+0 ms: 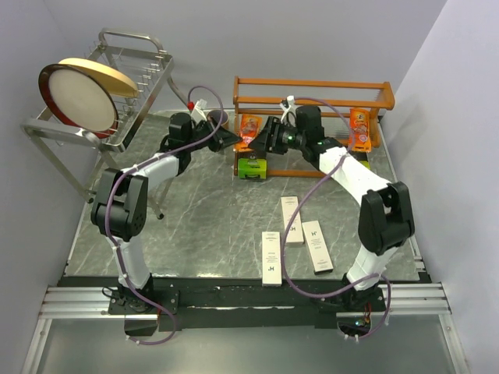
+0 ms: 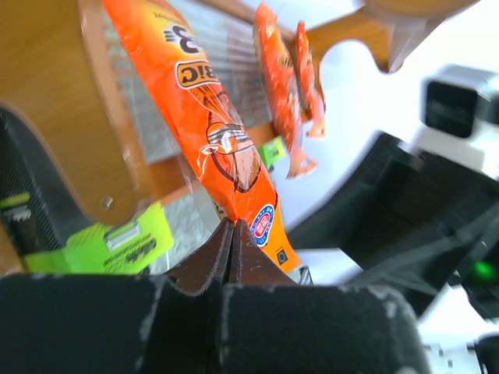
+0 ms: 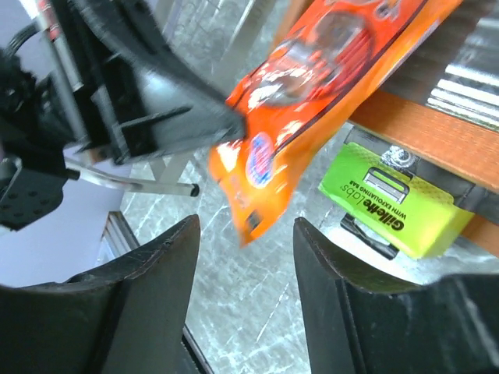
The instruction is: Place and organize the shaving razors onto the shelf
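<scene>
Pinching the bottom edge of a glossy orange packet (image 2: 210, 132), the left pincer (image 2: 232, 231) is clenched at the left end of the wooden shelf (image 1: 312, 82). The released right pincer (image 3: 245, 227) crowds in close there, its fingers spread either side of the packet's lower corner without touching it. The wrist views show that grip and a lime-green pack (image 3: 390, 210) tucked under a shelf rail, while only the top view shows three slim white boxes (image 1: 291, 218) lying flat on the marbled counter (image 1: 195, 226) with open room around them.
</scene>
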Controlling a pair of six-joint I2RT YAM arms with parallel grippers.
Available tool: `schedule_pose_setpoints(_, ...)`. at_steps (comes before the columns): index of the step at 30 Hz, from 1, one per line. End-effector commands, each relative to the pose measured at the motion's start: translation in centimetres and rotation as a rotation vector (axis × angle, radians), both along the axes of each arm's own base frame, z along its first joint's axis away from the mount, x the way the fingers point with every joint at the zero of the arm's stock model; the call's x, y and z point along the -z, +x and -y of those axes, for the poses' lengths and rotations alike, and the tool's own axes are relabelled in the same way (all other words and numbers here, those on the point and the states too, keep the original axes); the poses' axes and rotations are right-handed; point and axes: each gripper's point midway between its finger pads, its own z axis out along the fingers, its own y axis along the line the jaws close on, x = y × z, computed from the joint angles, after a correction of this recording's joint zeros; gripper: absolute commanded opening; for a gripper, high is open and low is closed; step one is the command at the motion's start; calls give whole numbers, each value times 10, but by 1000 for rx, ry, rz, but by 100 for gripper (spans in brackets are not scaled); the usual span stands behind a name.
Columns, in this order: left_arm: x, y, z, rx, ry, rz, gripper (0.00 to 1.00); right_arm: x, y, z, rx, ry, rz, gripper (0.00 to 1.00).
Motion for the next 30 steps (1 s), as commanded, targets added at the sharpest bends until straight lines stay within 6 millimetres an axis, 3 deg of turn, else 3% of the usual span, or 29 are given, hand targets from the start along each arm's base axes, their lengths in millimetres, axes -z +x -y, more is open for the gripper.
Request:
schedule_pose_setpoints(1, -34, 16, 6, -78, 8, 59, 1, -67, -4, 10, 8, 1, 182, 60)
schedule_pose_setpoints(8, -23, 28, 9, -140, 50, -2, 1, -76, -8, 15, 25, 22, 186, 61)
schedule_pose_setpoints(15, -2, 26, 2, -166, 97, -46, 1, -97, -6, 15, 5, 57, 235, 62)
schedule_pose_setpoints(21, 13, 31, -9, -206, 133, -89, 2, -98, -8, 14, -3, 63, 240, 63)
schedule_pose_setpoints(25, 18, 33, -12, -223, 144, -112, 14, -95, -10, 16, 3, 63, 233, 63)
schedule_pose_setpoints(29, 20, 32, -12, -226, 145, -123, 37, -94, -11, 16, 2, 62, 235, 63)
schedule_pose_setpoints(30, 20, 32, -12, -226, 147, -121, 48, -95, -10, 17, 3, 63, 235, 63)
